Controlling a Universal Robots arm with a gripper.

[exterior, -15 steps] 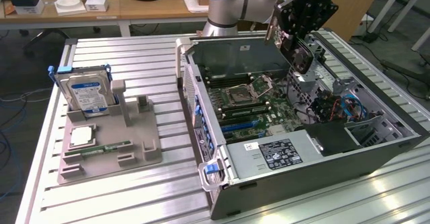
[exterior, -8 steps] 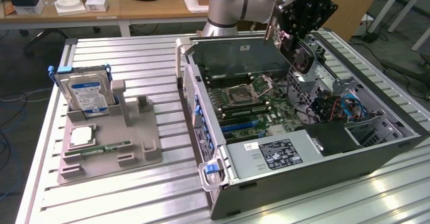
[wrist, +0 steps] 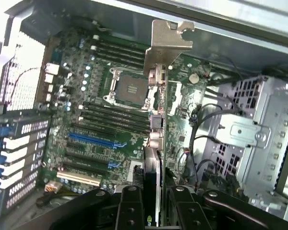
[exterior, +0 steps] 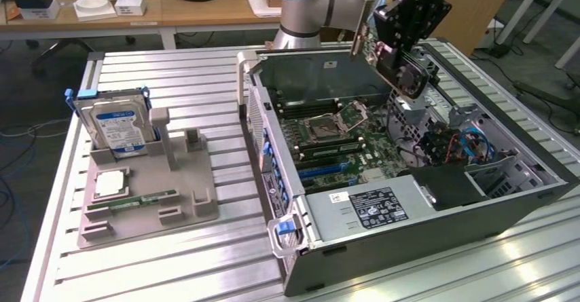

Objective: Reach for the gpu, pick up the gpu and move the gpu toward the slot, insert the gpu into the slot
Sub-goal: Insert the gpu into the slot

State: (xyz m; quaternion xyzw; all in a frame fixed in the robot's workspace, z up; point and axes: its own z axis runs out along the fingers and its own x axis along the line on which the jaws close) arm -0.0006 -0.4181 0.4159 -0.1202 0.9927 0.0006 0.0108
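My gripper [exterior: 405,34] is shut on the gpu [exterior: 401,68], a dark card held tilted in the air above the open computer case [exterior: 272,105], over its far right side. The card's silvery bracket [exterior: 363,25] points up and toward the exterior view's left. In the wrist view the gpu [wrist: 153,163] runs edge-on away from my gripper [wrist: 152,203], its bracket [wrist: 165,40] at the far end and a black finger [wrist: 129,206] on each side. The blue slot [wrist: 93,140] lies on the motherboard below, also seen as the blue slot [exterior: 322,171] near the case's middle.
On the exterior view's left, a grey fixture [exterior: 195,207] holds an upright blue-labelled hard drive [exterior: 113,122], a green memory stick [exterior: 132,200] and a processor chip [exterior: 107,183]. Inside the case are a power supply [exterior: 381,207], loose cables [exterior: 453,142] and a metal drive cage [wrist: 249,134].
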